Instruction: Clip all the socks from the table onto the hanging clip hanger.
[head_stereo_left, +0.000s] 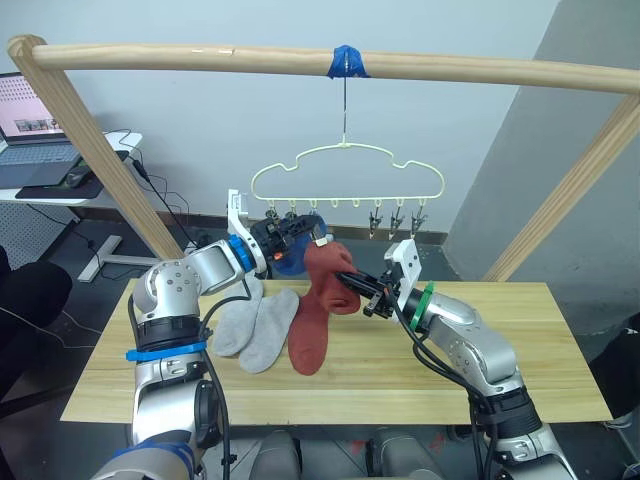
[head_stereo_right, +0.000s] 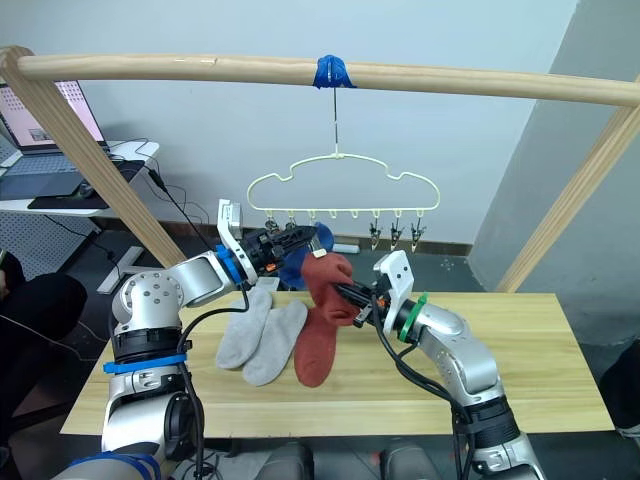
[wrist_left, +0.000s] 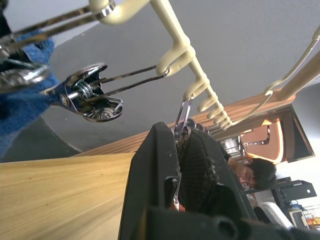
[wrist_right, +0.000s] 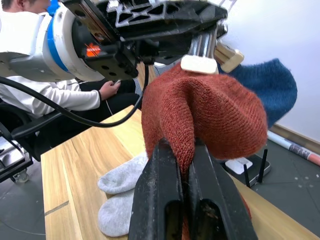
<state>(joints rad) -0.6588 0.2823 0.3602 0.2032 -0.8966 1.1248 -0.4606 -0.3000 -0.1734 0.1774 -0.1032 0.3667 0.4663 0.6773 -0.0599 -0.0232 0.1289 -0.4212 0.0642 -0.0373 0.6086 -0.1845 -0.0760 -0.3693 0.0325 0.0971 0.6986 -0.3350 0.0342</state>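
Gripping the rust-red sock (wrist_right: 210, 115) in our right jaws (wrist_right: 182, 165), with left jaws (wrist_left: 182, 150) squeezing a clip (wrist_left: 181, 122), we risk it slipping free if that clip closes short of the cuff.

A robotics lab or test room: a rough wooden pole frame (head_stereo_left: 300, 62) stands over a plank table (head_stereo_left: 560, 340), with 1 laptop desk (head_stereo_left: 45, 165) (cables trailing) and bare grey walls.
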